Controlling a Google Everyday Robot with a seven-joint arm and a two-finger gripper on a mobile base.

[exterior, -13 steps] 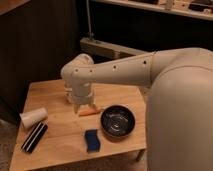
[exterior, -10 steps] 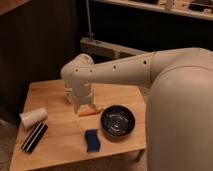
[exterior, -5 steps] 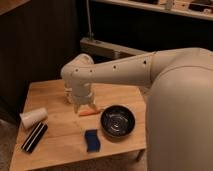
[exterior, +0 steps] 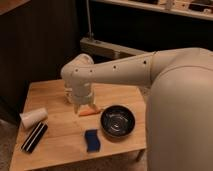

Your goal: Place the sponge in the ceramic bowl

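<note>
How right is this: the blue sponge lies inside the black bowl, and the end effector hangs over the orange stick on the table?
One thing is wrong. The sponge is not inside the bowl; it lies on the table beside the bowl, nearer the front edge. The camera view shows this. The end effector does hang over the orange stick.

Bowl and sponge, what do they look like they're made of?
The bowl looks like glazed ceramic: glossy black with bright reflections. The sponge is probably soft foam: matte dark blue, rounded edges. The end effector hangs open well above an orange stick.
</note>
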